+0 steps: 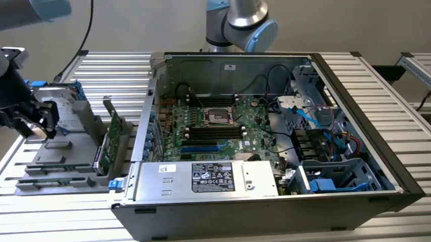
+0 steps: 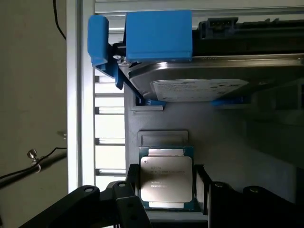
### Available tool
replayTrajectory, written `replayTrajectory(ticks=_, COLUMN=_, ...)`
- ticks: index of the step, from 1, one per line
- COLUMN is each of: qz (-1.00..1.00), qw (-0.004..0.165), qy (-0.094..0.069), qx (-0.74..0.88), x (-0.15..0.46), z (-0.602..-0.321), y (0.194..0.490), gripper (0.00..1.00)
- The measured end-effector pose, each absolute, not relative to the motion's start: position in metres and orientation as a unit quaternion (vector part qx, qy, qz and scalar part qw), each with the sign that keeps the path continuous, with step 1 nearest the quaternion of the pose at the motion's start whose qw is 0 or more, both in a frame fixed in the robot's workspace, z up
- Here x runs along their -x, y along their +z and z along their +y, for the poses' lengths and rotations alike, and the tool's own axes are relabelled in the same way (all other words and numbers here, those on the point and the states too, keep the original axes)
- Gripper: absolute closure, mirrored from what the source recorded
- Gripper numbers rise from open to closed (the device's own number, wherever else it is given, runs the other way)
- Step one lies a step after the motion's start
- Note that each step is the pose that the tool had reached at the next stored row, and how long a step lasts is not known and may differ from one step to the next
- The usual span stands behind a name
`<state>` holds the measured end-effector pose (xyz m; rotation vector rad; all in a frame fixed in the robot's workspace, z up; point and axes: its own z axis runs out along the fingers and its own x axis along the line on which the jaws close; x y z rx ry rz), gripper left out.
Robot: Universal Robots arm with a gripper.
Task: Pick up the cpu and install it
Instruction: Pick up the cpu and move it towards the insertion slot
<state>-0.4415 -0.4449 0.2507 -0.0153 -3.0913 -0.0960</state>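
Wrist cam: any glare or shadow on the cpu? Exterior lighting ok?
Wrist view: cpu lid evenly lit, mild sheen, no hard shadow; brighter reflection on the hard drive. Exterior view: soft even light, no strong glare, some shade inside the computer case.

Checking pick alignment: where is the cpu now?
In the wrist view the cpu is held above the grey holder at the exterior view's left, in the gripper, near the hard drive.

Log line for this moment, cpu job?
phase: pick | claw: holding cpu | cpu: held above grey holder, near hard drive | socket: empty | install: not done
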Motion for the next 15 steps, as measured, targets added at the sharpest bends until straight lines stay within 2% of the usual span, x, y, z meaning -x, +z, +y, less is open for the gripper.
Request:
replayTrajectory(ticks=8, qz=-0.999, qw=0.024, qy=-0.031, qx=0.005, x=0.438, z=-0.443, y=0.287, gripper=0.45)
replayTrajectory(ticks=15, qz=-0.999, qw=0.024, qy=-0.031, qx=0.005, x=0.411, z=-0.443, y=0.319, gripper=0.45)
